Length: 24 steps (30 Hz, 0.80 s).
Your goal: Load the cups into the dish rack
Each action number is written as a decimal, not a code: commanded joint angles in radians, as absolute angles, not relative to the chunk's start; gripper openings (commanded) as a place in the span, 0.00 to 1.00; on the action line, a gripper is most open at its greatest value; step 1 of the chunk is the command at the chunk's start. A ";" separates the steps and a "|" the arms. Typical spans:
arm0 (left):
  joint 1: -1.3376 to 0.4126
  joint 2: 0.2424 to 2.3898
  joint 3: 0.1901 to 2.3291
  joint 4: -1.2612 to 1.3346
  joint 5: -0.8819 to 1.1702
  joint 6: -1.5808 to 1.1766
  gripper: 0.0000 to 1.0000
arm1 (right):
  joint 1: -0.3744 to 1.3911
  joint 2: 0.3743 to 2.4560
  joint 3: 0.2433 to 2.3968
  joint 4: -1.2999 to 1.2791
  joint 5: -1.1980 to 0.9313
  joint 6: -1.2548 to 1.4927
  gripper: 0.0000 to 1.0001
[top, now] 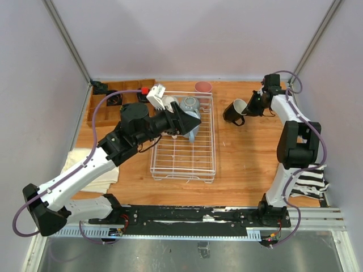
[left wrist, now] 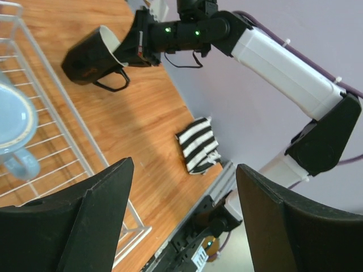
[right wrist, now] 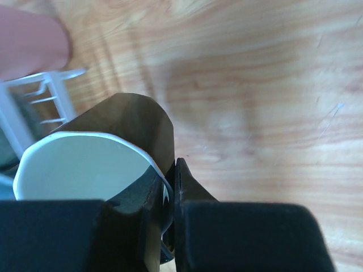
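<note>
The right end effector (right wrist: 170, 175) is clenched on the rim of the black mug (right wrist: 130, 122), one finger inside and one outside. It holds the mug tilted over the surface (top: 249, 153), at about 2 o'clock from the dish rack (top: 184, 164). The left end effector (left wrist: 184, 170) is released, its fingers spread with nothing between them, over the rack's far half. A light blue mug (left wrist: 11, 124) lies in the rack beside it. A grey-green mug (top: 190, 103) sits at the rack's 12 o'clock end, and a pink tumbler (top: 203, 87) stands just beyond.
</note>
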State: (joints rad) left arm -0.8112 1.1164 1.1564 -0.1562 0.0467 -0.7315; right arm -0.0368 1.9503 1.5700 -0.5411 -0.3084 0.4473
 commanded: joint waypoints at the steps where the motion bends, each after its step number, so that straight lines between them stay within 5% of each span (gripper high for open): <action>1: -0.800 1.083 1.068 0.087 0.232 -0.681 0.78 | -0.084 1.755 1.517 -0.427 -0.544 0.615 0.01; 12: -0.782 1.236 1.029 0.373 0.446 -0.674 0.78 | -0.102 1.444 1.226 0.074 -0.862 1.205 0.01; 24: -0.763 1.448 1.230 0.459 0.584 -0.700 0.83 | -0.042 1.332 1.131 0.424 -0.932 1.615 0.01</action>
State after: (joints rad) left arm -0.7799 1.4250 1.1473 0.3737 0.5041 -0.6918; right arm -0.0799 1.3983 1.1275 0.2256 -0.8661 1.4548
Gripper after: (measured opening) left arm 0.824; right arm 0.075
